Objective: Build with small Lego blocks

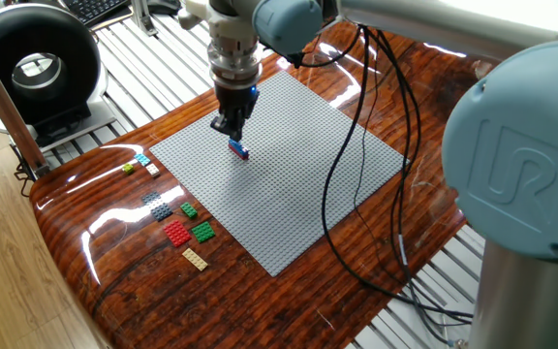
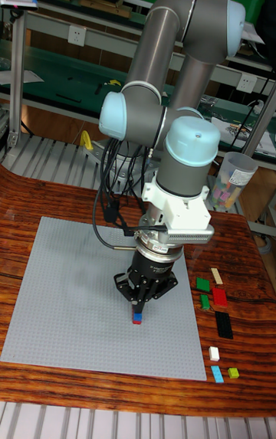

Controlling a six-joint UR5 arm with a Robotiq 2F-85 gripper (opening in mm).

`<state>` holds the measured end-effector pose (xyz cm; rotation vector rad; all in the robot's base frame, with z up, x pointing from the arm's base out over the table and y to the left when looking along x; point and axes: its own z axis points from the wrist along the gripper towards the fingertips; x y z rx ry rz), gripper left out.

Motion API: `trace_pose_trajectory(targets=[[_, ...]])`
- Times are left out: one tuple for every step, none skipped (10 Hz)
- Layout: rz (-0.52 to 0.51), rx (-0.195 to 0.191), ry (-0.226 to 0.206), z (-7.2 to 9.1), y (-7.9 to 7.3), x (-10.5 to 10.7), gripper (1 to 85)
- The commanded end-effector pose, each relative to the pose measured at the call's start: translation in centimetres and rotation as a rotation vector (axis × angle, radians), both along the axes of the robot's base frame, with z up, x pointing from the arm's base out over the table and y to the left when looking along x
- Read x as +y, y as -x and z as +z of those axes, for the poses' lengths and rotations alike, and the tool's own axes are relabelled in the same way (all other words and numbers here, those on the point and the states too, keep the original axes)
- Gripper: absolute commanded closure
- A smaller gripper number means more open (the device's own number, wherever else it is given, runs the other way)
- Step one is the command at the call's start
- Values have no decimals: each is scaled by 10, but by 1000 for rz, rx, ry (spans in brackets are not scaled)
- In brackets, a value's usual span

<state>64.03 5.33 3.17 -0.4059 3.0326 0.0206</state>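
A small stack of Lego blocks point(image 1: 238, 149), blue over red, sits on the grey baseplate point(image 1: 289, 204) left of its middle; the tall fixed view shows the stack point(image 2: 138, 319) too. My gripper point(image 1: 229, 126) hangs just above it and apart from it, fingers drawn together to a point, nothing held. In the tall fixed view the gripper point(image 2: 140, 304) points straight down at the stack. Loose blocks lie on the wood beside the plate: cyan point(image 1: 141, 158), yellow-green point(image 1: 129, 169), white point(image 1: 151, 170), dark grey point(image 1: 159, 205), green point(image 1: 202, 231), red point(image 1: 176, 233), tan point(image 1: 194, 258).
Black cables point(image 1: 356, 194) hang from the arm over the baseplate's right half. A round black device point(image 1: 32, 68) stands off the table's left end. A clear cup of bricks point(image 2: 230, 178) stands at the table's back right. The robot base point(image 1: 521, 184) fills the right side.
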Motion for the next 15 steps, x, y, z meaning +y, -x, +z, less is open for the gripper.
trace_pose_trajectory(targets=[[15, -3, -10, 1, -2, -2, 843], [15, -3, -12, 0, -2, -3, 843], [15, -9, -15, -2, -5, -3, 843], [18, -10, -18, -4, -7, -4, 843], [22, -14, -16, -6, -10, -8, 843], [30, -15, -15, -6, -11, -10, 843], [35, -14, -21, -5, -11, -12, 843], [27, -6, -25, -2, -7, -12, 843], [15, -1, -30, 4, -1, -7, 843], [4, -3, -37, 5, -1, -4, 843], [-1, -8, -44, 5, -3, -3, 843], [-7, -21, -31, 5, -6, -6, 843], [-7, -27, -21, 5, -7, -9, 843], [-1, -25, -22, 5, -7, -8, 843], [-5, -21, -23, 5, -5, -10, 843]])
